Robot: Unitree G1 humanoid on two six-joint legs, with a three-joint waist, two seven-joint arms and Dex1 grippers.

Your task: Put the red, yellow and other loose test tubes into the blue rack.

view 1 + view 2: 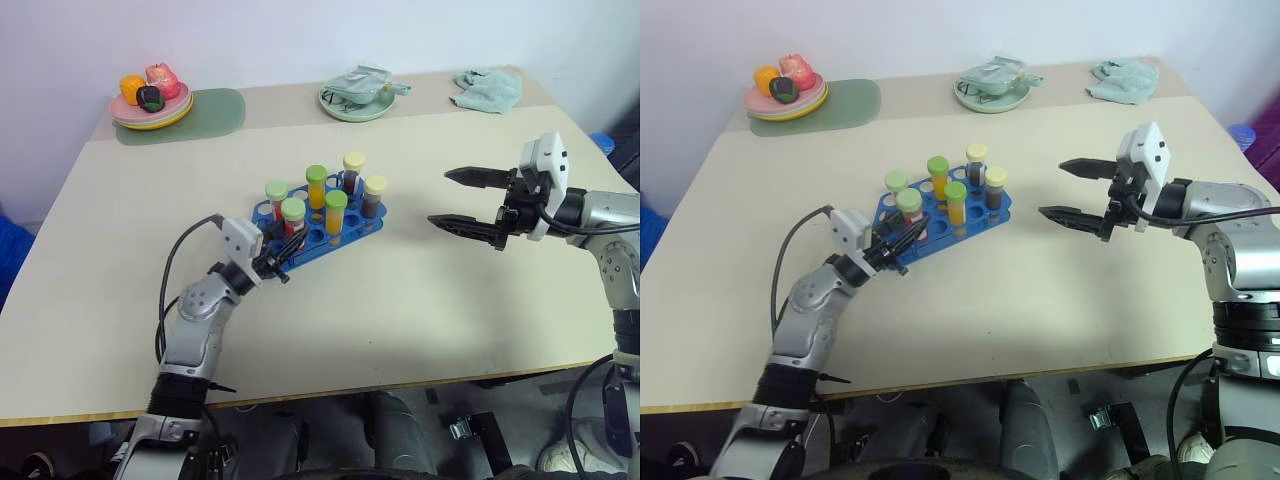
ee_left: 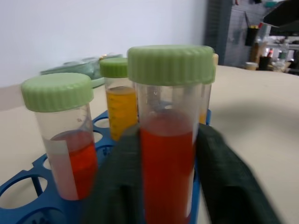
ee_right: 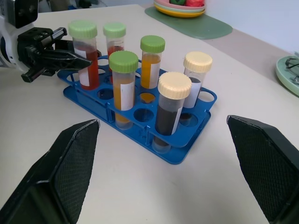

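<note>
Six tubes (image 3: 170,109); one blue rack (image 3: 175,151)

Blue rack (image 3: 180,154), green-capped red tube (image 3: 85,51)

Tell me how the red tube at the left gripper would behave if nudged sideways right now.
The red tube is held upright above the blue rack, so the gripper fingers would probably stop it tipping. Its clear plastic wall looks smooth, likely slippery between the left gripper fingers. About half full of liquid, it is probably bottom-heavy.
</note>
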